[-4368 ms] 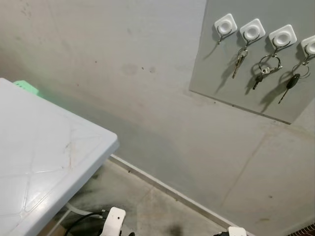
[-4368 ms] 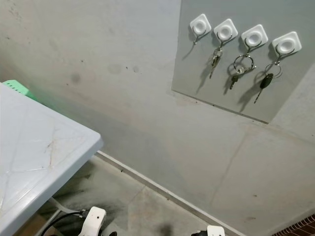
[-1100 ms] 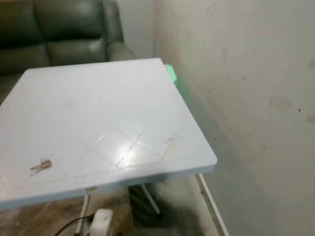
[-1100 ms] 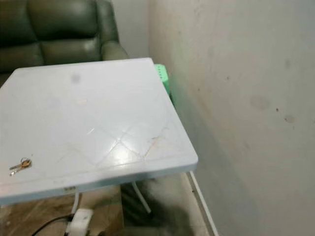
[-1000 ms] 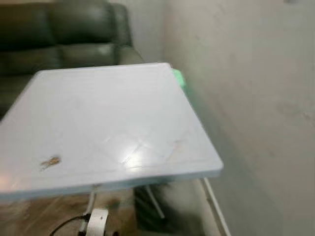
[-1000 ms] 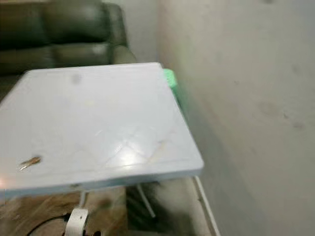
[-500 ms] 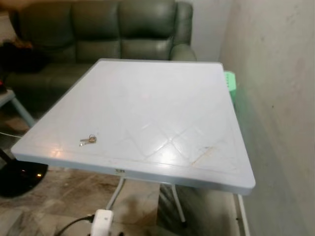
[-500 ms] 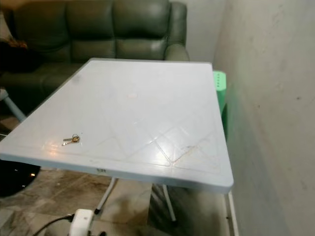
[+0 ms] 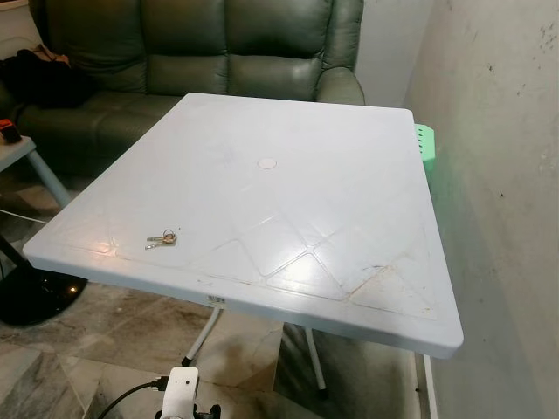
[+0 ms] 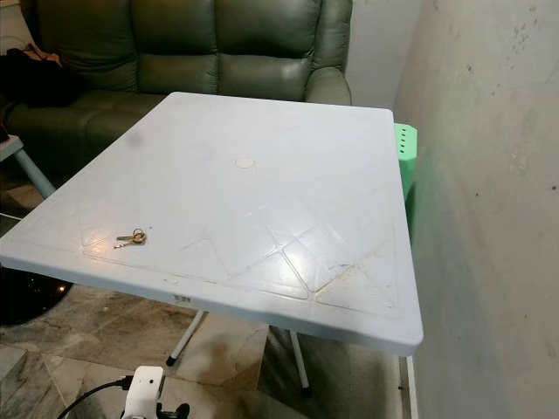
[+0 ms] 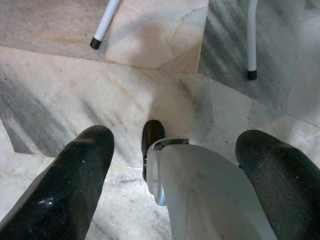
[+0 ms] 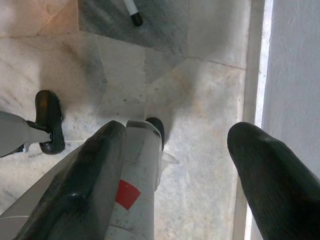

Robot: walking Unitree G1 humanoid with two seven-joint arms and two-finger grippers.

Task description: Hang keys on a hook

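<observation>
Your left gripper (image 11: 175, 170) hangs low with its jaws spread wide, nothing between them but your own pale leg (image 11: 210, 195) and black foot (image 11: 151, 137) on the marble floor (image 11: 60, 95) far below. Two white bench legs (image 11: 252, 40) with black tips stand on that floor ahead of the fingers (image 11: 65, 185). Your right gripper (image 12: 175, 170) hangs the same way, jaws wide apart and holding nothing, pointing straight down at the floor beside the white skirting of the wall (image 12: 295, 75); your other leg, marked with a red patch (image 12: 125, 194), runs between its fingers (image 12: 270, 170).

From the head views, your arms are down at your sides, below the near edge of the bench (image 9: 349, 175).

The keys (image 9: 162, 238) lie flat on the white plastic bench, near its front left corner and well apart from both grippers. You can make out a small ring with what look like two short keys, one silvery and one brassy, fanned out toward the left; finer detail is too small to tell.

A round plug (image 9: 266, 162) sits at the middle of the bench top. Behind the bench stands a dark green leather sofa (image 9: 218, 44), and a green plastic thing (image 9: 426, 144) is wedged between the bench's far right corner and the grey wall (image 9: 515, 175).
</observation>
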